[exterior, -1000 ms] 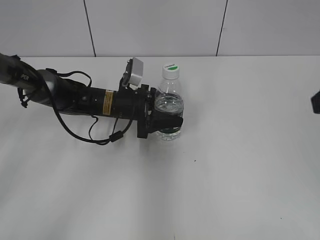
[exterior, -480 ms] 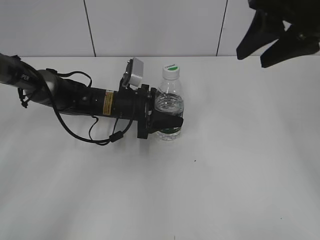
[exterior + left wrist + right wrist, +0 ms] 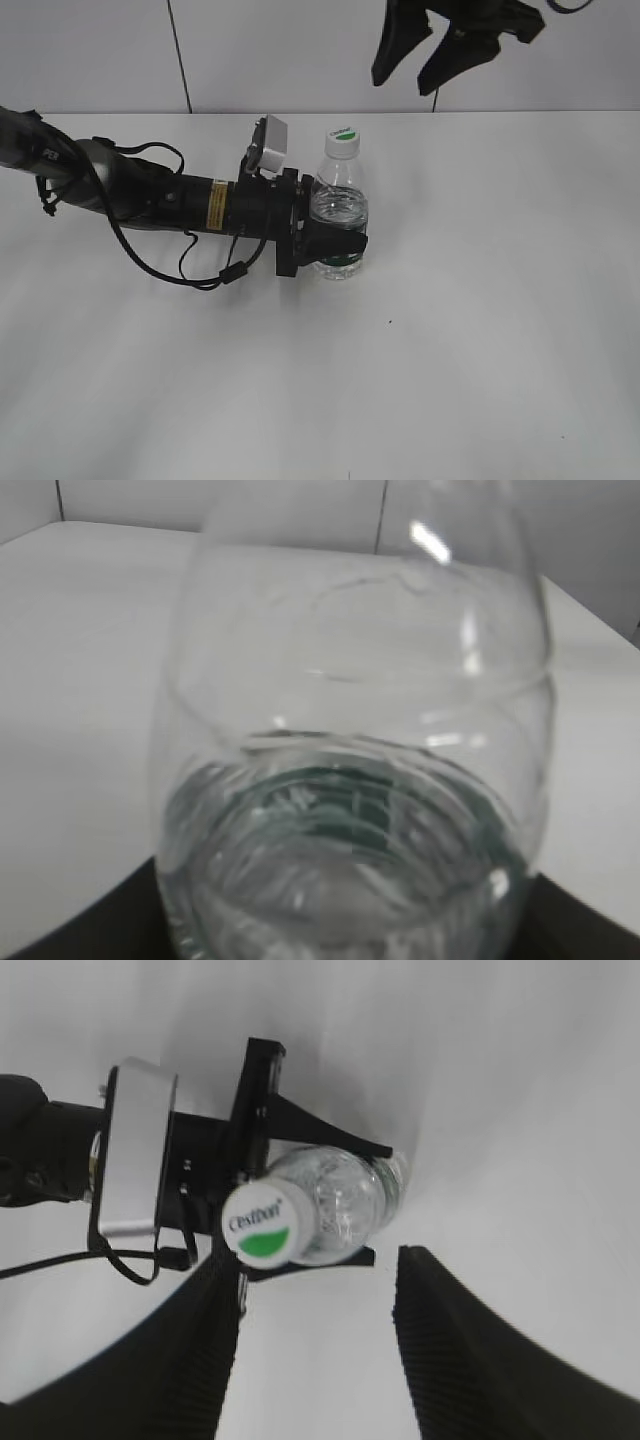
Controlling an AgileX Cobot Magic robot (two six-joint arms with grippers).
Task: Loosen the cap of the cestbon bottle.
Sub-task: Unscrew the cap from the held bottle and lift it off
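The cestbon bottle (image 3: 338,205) stands upright on the white table, clear with a dark green label low on its body. Its white cap (image 3: 342,140) with a green mark sits on top. My left gripper (image 3: 335,243) is shut on the bottle's lower body from the left. The left wrist view is filled by the bottle (image 3: 350,780). My right gripper (image 3: 412,70) is open and empty, high above and to the right of the cap. The right wrist view looks down on the cap (image 3: 262,1227) and bottle (image 3: 335,1200), just beyond the open jaws (image 3: 315,1310).
The left arm (image 3: 130,195) with its black cables lies across the table's left half. A tiled grey wall (image 3: 300,55) rises behind the table's far edge. The white table (image 3: 480,330) spreads to the right and front.
My right gripper has come in from the right edge and swung left to a spot high above the bottle. The left gripper and bottle have not moved.
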